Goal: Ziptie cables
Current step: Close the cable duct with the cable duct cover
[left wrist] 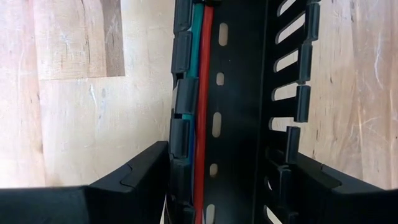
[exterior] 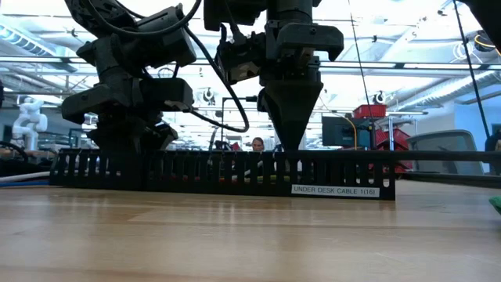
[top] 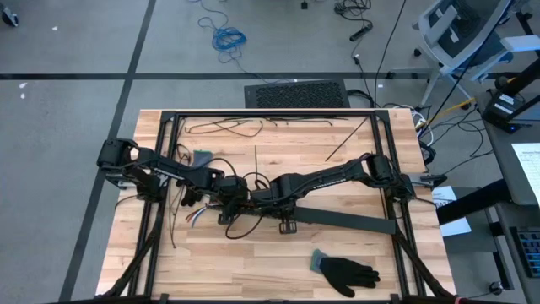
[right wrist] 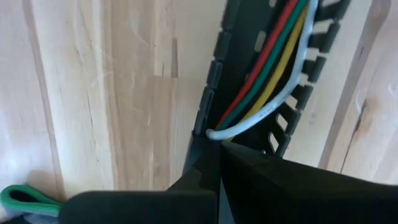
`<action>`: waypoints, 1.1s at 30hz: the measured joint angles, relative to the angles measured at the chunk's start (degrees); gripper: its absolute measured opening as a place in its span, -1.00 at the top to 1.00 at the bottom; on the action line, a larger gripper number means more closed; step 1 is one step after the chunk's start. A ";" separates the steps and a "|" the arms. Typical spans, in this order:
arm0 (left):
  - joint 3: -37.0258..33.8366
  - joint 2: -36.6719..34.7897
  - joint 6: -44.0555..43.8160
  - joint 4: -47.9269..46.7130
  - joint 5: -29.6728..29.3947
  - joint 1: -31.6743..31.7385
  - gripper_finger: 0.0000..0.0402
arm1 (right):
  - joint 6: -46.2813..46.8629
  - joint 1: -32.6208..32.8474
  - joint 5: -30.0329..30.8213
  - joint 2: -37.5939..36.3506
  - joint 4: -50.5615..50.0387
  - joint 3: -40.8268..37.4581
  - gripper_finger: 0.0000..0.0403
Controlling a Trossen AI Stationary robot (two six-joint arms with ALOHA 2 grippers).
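A: Start on your left. What is the left gripper [left wrist: 211, 186] doing?

B: It hangs over the left part of the black slotted strip [top: 354, 219], which lies across the wooden surface [top: 253, 253]. Its fingers [left wrist: 134, 177] are spread, one on each side of the strip's walls. You can't tell from these views whether they press the walls or merely flank them.

A: And the cables [left wrist: 200, 93]?

B: They lie inside the strip's channel. In the left wrist view you see a red, a blue and a green one running lengthwise, tucked against one slotted wall. In the right wrist view you see red, green, yellow and white ones in the channel, and the white one bends sideways at the gripper's tip.

A: So the right gripper [right wrist: 214, 146] is there too?

B: Yes, just to the right of the left one, near the middle of the surface. Its fingers are pressed together into a point, and in the low view that point reaches down into the strip. The tip sits right at the bend of the white cable; whether it pinches anything, you can't make out.

A: Anything further right?

B: The strip carries a white label [exterior: 335, 190] reading "UNDER DESK CABLE". A black glove [top: 346, 272] lies near the front right of the surface, well apart from both arms.
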 joint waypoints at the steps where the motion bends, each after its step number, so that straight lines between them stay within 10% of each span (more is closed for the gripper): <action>1: 0.00 -0.02 -0.07 0.00 -0.20 -0.14 -0.18 | -0.57 0.16 -0.05 0.00 0.37 -0.05 1.00; 33: 0.22 -0.15 0.80 1.10 -0.71 -0.47 -0.18 | -6.12 -1.51 1.64 -1.66 8.36 0.84 1.00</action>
